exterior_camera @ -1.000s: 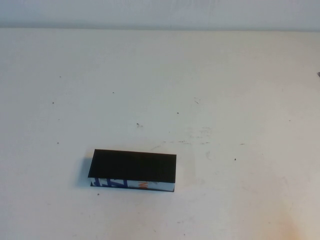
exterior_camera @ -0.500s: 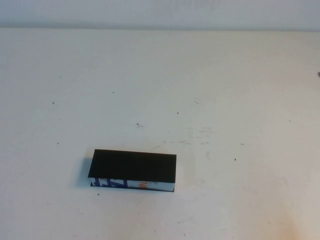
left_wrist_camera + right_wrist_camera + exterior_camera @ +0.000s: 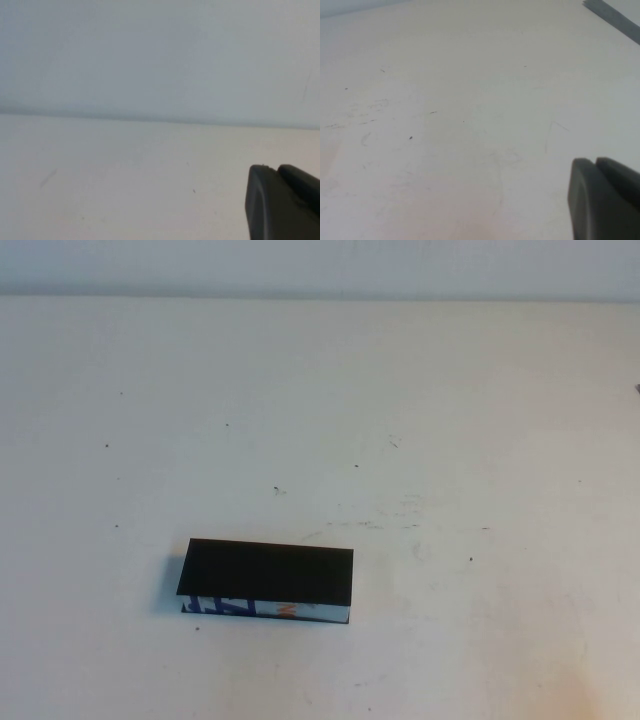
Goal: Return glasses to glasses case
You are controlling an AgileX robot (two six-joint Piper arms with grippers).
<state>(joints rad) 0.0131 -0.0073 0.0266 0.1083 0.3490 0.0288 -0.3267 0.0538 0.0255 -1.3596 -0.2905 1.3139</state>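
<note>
The glasses case lies on the white table, left of centre and near the front, its flat black lid up and its blue, white and orange front edge facing me. The glasses are not visible in any view. Neither arm shows in the high view. My left gripper shows in the left wrist view with its two dark fingers pressed together, holding nothing, over bare table. My right gripper shows in the right wrist view the same way, fingers together and empty, over bare table.
The white table carries small dark specks and faint scuff marks. Its far edge meets a pale wall. A grey strip runs along one table edge in the right wrist view.
</note>
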